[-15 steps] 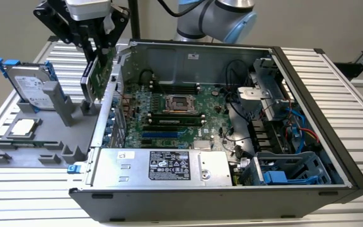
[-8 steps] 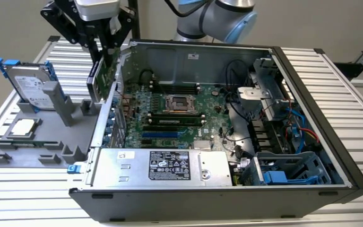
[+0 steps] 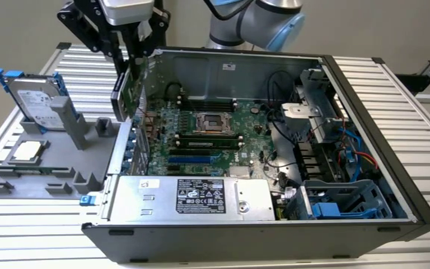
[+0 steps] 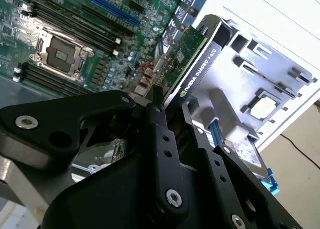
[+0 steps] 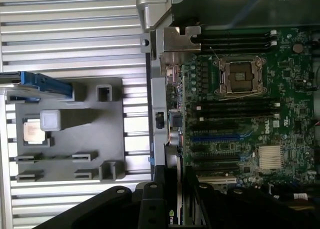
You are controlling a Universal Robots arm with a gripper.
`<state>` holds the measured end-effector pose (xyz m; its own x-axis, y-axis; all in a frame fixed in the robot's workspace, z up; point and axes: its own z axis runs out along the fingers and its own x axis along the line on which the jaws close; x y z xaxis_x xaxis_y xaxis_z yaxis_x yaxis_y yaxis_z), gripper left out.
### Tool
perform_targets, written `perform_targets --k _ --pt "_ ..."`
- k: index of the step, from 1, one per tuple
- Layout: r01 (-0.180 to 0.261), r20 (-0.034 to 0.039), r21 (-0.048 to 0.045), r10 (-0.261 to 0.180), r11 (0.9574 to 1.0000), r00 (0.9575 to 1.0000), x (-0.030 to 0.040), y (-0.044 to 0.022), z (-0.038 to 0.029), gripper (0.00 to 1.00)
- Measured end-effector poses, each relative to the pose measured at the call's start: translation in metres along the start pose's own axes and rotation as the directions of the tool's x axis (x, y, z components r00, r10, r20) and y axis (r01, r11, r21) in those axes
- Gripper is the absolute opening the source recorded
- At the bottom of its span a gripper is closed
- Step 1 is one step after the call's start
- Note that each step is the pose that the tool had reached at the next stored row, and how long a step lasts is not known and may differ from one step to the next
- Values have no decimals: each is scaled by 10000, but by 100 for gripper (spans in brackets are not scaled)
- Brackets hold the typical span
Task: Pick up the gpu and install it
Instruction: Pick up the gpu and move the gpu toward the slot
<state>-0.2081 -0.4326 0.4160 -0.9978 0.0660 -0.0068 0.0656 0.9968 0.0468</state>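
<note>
Over the case (image 3: 237,238) edge, the downward-pointing end effector (image 3: 131,51) clamps the gpu (image 3: 124,92).

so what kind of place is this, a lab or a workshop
Probably a robotics lab bench set up for computer assembly. An open computer case sits on a slatted metal table, a grey fixture beside it holds a hard drive, and the gripper holds the gpu at the case's edge.

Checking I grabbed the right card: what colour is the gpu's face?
The gpu is green, black along its edge; clearest in the second wrist view.
</note>
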Motion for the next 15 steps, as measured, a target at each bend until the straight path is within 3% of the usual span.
perform_targets --k 15 --pt "15 -1 0 -15 10000 10000 -191 13 2 0"
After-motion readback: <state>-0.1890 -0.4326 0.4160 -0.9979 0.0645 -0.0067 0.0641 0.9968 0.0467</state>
